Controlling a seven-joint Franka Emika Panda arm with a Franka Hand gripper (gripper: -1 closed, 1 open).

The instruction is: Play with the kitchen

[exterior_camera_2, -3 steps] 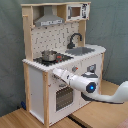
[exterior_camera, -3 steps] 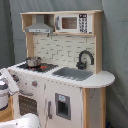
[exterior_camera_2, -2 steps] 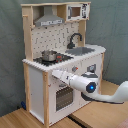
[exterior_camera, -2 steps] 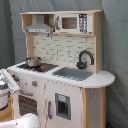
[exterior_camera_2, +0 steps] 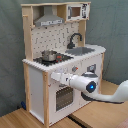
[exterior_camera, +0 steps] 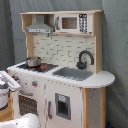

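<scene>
Both exterior views face kitchen (exterior_camera: 65,65) (exterior_camera_2: 62,55) front, opposite diagonals.

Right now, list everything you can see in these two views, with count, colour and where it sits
kitchen: one, white and light wood, standing on a wooden floor before a grey backdrop.
pot: one, silver, on the black stovetop.
sink: one, grey, set in the counter beside the stovetop.
faucet: one, black, behind the sink.
range hood: one, grey, above the stovetop.
microwave: one, white, top shelf beside the range hood.
oven door: one, white with a dark window, below the stovetop.
cupboard door: one, white with a small dark panel, under the sink.
arm: one, white, reaching from the second exterior view's right toward the kitchen front.
gripper: one, white, at the kitchen front above the oven door.
</scene>
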